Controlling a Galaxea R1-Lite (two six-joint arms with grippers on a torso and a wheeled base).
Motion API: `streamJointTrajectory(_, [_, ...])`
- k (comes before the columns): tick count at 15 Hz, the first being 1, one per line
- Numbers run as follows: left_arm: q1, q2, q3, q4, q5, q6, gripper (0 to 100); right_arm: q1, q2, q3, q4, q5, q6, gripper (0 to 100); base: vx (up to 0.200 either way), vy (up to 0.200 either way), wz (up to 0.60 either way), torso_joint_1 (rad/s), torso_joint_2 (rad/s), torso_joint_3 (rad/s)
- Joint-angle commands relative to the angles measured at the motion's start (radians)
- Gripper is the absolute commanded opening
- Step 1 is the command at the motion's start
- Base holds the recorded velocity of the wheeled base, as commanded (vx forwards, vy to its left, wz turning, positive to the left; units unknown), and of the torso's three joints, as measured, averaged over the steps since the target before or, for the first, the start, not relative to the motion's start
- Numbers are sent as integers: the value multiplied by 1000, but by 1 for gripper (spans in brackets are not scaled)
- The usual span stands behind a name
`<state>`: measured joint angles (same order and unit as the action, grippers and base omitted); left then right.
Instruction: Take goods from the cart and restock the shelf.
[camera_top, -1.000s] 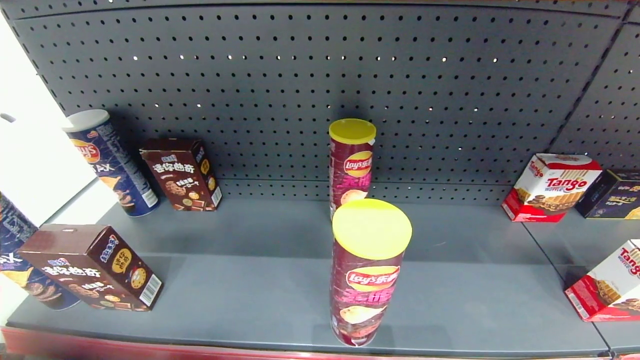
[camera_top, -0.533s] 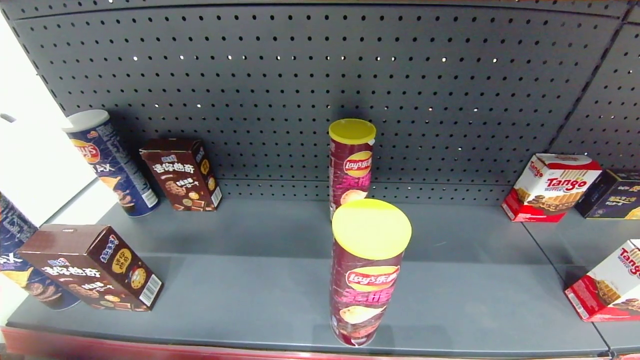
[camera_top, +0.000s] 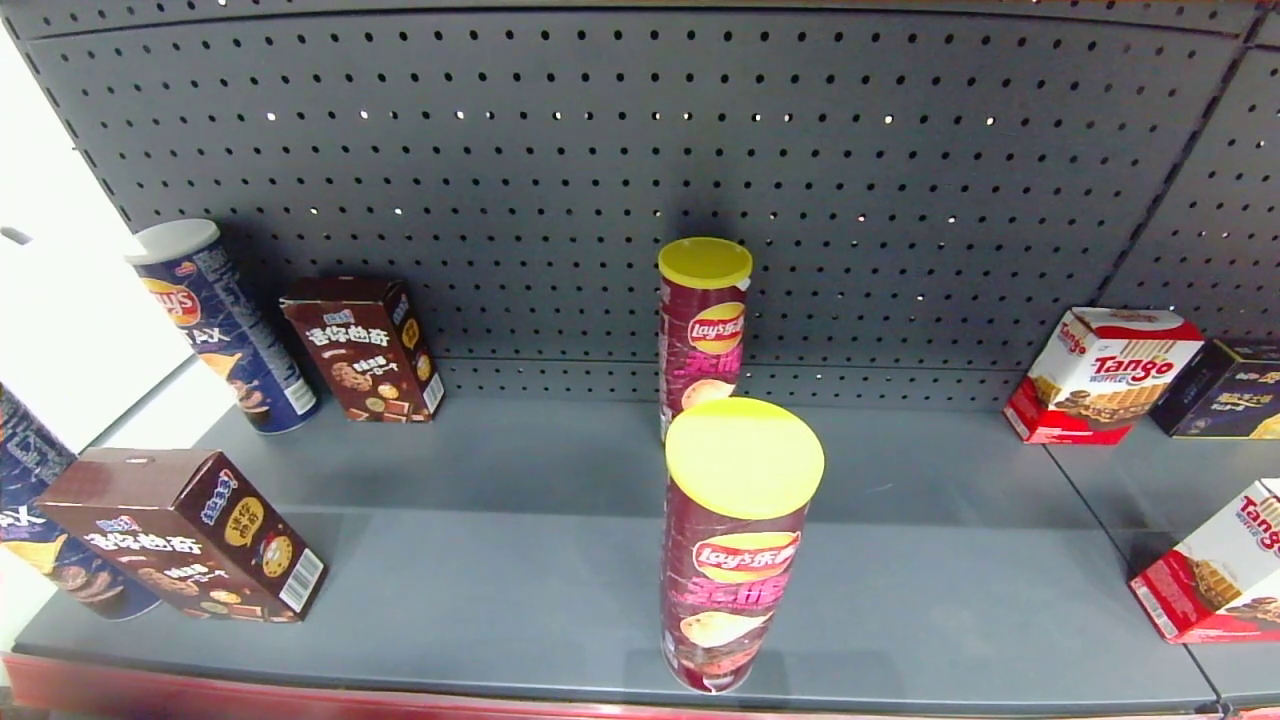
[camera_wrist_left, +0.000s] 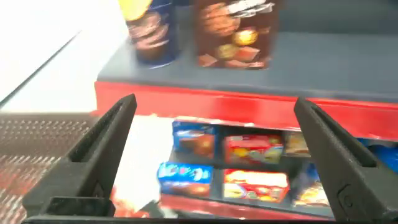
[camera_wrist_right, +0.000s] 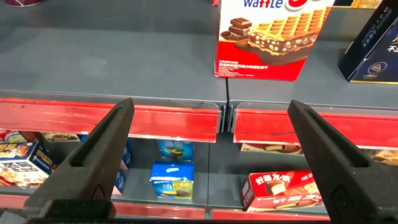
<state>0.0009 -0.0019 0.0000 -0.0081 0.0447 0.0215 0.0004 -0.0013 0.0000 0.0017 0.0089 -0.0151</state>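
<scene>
My left tool (camera_wrist_left: 214, 106) and right tool (camera_wrist_right: 211, 106) hang open and empty before the shelf (camera_top: 500, 570). A chip can (camera_top: 738, 560) stands near its front edge. I judge one placement done; the next move calls for fetching more from the cart.

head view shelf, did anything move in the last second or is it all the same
Nothing visibly changed. The front maroon chip can, the rear maroon chip can, the blue can, the front brown cookie box and the red wafer box all stand where they were on the shelf.
</scene>
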Motion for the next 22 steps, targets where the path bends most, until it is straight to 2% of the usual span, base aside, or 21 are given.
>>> streamJointTrajectory(1, [-2,2,0,5,-124,29,100,1,1,0,0,0,0,100,0,0,0,0,0,0])
streamJointTrajectory(2, [-2,2,0,5,-123,40,100,0,1,0,0,0,0,100,0,0,0,0,0,0])
streamJointTrajectory(3, [-2,2,0,7,-121,37,100,1,1,0,0,0,0,100,0,0,0,0,0,0])
streamJointTrajectory(6, [-2,2,0,5,-86,-3,100,0,1,0,-2,0,0,100,0,0,0,0,0,0])
streamJointTrajectory(8, [-2,2,0,5,-91,8,100,1,1,0,0,0,0,100,0,0,0,0,0,0])
streamJointTrajectory(15, [-1,2,0,5,-86,-2,100,0,1,0,0,0,1,100,0,0,0,0,0,0])
streamJointTrajectory(17, [-1,2,0,5,-85,-3,100,1,1,0,0,0,1,100,-200,0,0,2,0,2])
streamJointTrajectory(22, [-1,2,0,5,-86,-2,100,1,1,0,0,0,1,100,0,0,-120,3,3,1])
